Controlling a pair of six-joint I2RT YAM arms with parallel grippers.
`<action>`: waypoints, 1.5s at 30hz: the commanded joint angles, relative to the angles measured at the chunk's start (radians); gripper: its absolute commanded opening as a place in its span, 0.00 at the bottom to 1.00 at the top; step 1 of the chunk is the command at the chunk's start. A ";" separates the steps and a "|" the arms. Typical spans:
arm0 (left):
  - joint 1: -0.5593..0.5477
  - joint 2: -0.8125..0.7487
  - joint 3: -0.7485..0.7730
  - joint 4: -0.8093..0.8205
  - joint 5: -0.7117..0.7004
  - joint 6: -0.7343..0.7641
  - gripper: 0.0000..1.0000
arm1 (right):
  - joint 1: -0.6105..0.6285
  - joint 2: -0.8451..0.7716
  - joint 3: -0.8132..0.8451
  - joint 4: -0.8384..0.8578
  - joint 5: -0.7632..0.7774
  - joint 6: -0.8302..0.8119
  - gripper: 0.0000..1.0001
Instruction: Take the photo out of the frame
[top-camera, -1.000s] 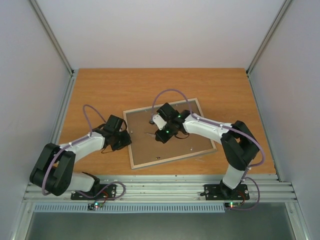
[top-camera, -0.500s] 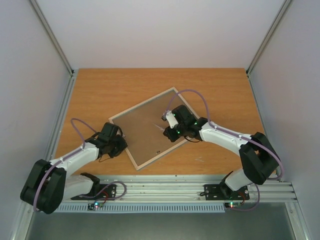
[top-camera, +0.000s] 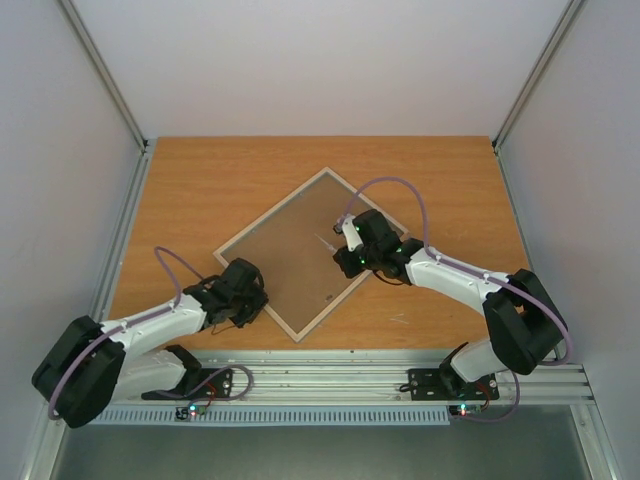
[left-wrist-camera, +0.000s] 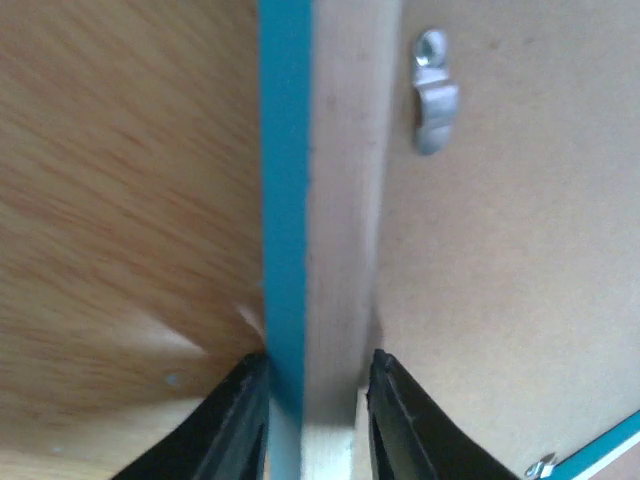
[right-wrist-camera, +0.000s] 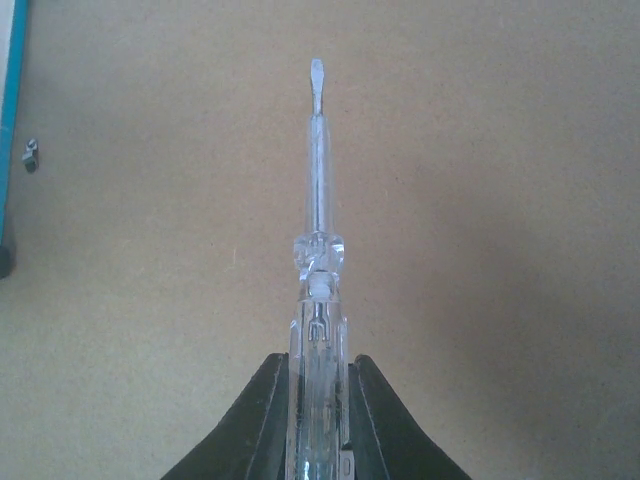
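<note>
Orange wood table (top-camera: 200, 180): frame (left-wrist-camera: 330, 200) is lying face down mid-table, backing board (top-camera: 290, 260) up, photo hidden beneath. My left gripper (left-wrist-camera: 315, 400) is opening around its near-left rail. My right gripper (right-wrist-camera: 318, 400) is clamping a clear screwdriver (right-wrist-camera: 316, 180), whose blade is hovering over the board, with a retaining clip (right-wrist-camera: 31, 153) sitting off-axis beside the rail.

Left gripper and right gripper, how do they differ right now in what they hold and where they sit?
The left gripper is opening around the frame, straddling its turquoise rail; the right gripper is shut on a clear screwdriver. The left gripper sits at the frame's border; the right gripper is over the brown backing board. Both are black, but only the right one is closed on something.
</note>
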 joint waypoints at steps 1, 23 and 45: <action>-0.058 0.044 0.029 0.035 -0.008 -0.085 0.32 | -0.011 -0.024 -0.015 0.044 0.016 0.020 0.01; 0.186 0.230 0.471 -0.297 -0.219 0.782 0.95 | -0.024 -0.025 -0.013 0.034 0.010 0.020 0.01; 0.468 0.645 0.660 -0.097 0.046 1.099 0.90 | -0.026 0.001 -0.004 0.027 0.003 0.021 0.01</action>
